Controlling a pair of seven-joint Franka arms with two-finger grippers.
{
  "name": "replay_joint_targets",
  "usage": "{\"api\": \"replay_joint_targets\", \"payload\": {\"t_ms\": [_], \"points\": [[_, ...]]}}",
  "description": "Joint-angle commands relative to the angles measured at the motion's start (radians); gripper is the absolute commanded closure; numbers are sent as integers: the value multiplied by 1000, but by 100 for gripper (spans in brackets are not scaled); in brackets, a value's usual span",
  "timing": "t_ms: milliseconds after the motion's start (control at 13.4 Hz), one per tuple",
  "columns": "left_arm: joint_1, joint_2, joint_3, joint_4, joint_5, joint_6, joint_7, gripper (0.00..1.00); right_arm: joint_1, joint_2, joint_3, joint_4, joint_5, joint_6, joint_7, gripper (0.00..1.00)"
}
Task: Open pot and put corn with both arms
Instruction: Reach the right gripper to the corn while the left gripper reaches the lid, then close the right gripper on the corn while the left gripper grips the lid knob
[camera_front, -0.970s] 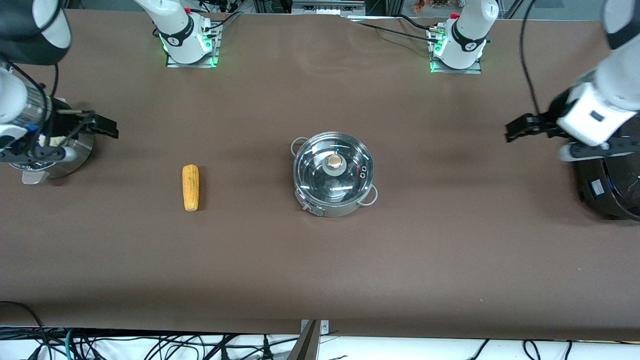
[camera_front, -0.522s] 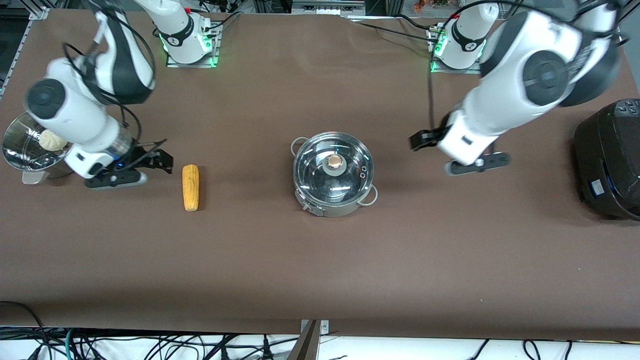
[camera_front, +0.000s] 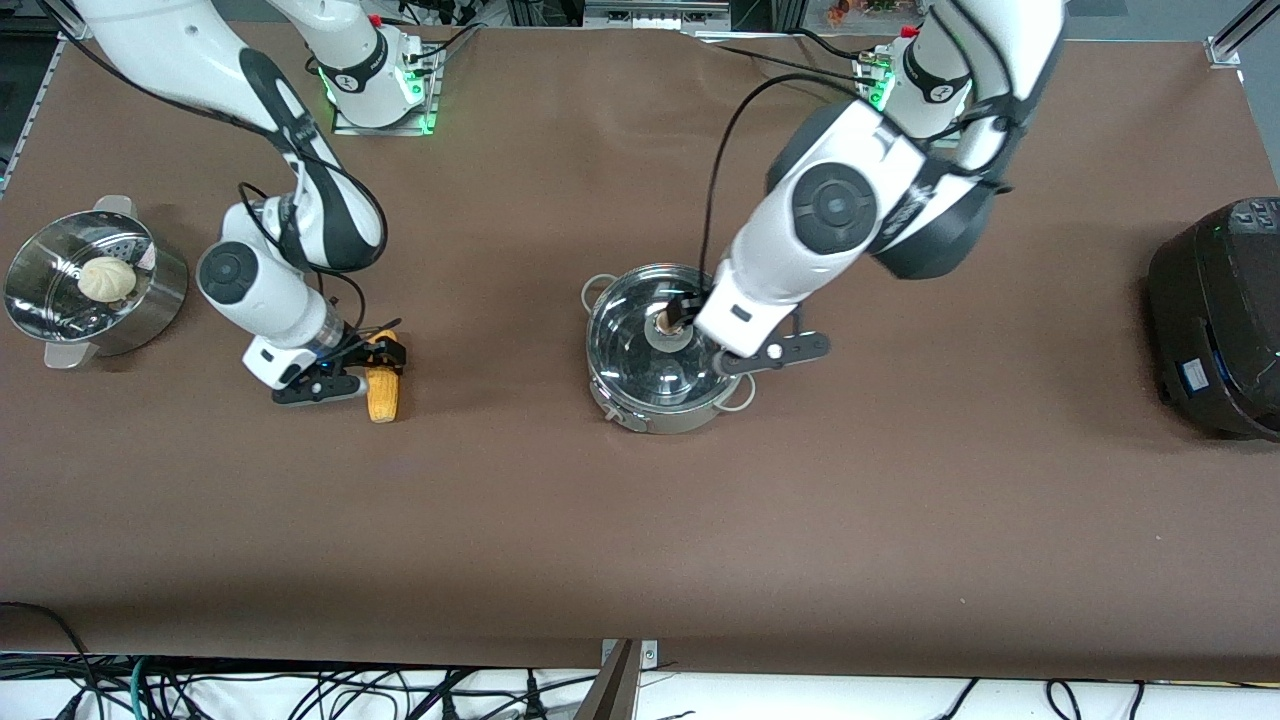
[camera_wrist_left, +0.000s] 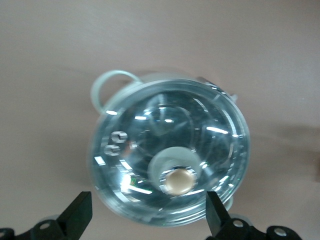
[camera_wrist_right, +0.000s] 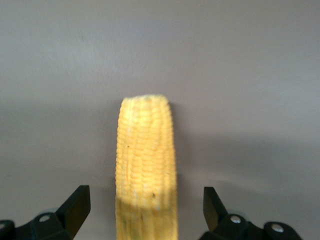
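The left arm comes from its base at the table's top edge, bends at the elbow and slants down over the middle of the table. Its left gripper (camera_front: 682, 312) hangs over the pot (camera_front: 664, 347), well above the lid's brass knob (camera_front: 667, 321). In the left wrist view the two black fingers (camera_wrist_left: 77, 215) stand wide apart, one to each side of the knob (camera_wrist_left: 179, 180), with nothing between them but the lid (camera_wrist_left: 165, 150) below; they do not touch it.

The right arm reaches from its base at the top edge, folds back on itself and drops low toward the right arm's end of the table. Its right gripper (camera_front: 383, 352) is over the end of the corn (camera_front: 383, 392) that lies farther from the front camera. The right wrist view shows the fingers (camera_wrist_right: 75, 207) spread wide, one on each side of the corn (camera_wrist_right: 146, 165), clear of its kernels; the cob lies flat on the brown table (camera_front: 900, 480).

Count: two arms, two grippers, one pot with one glass lid still on it, one corn cob. The pot stands at the middle of the table, the corn beside it toward the right arm's end. At that end's edge sits one steamer pan (camera_front: 150, 290) holding one pale bun (camera_front: 107, 278). At the left arm's end sits one black cooker (camera_front: 1215, 320).
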Motion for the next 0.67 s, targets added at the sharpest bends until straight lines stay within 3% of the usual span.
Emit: {"api": "replay_joint_targets", "payload": {"t_ms": [0, 75, 149, 224, 299, 597], "points": [[-88, 88, 23, 63, 83, 51, -62, 0, 16, 22, 3, 9, -13, 6, 16, 2], [-108, 108, 23, 65, 128, 65, -84, 0, 16, 22, 3, 12, -13, 0, 11, 30], [-118, 123, 23, 65, 140, 81, -110, 0, 16, 19, 3, 14, -13, -8, 7, 69], [-119, 131, 23, 65, 142, 91, -113, 0, 16, 17, 3, 14, -13, -19, 8, 90], [-122, 134, 23, 63, 142, 93, -109, 0, 15, 17, 3, 15, -13, -19, 5, 99], [-122, 137, 23, 57, 145, 95, -102, 5, 13, -7, 0, 43, -13, -111, -1, 100]]}}
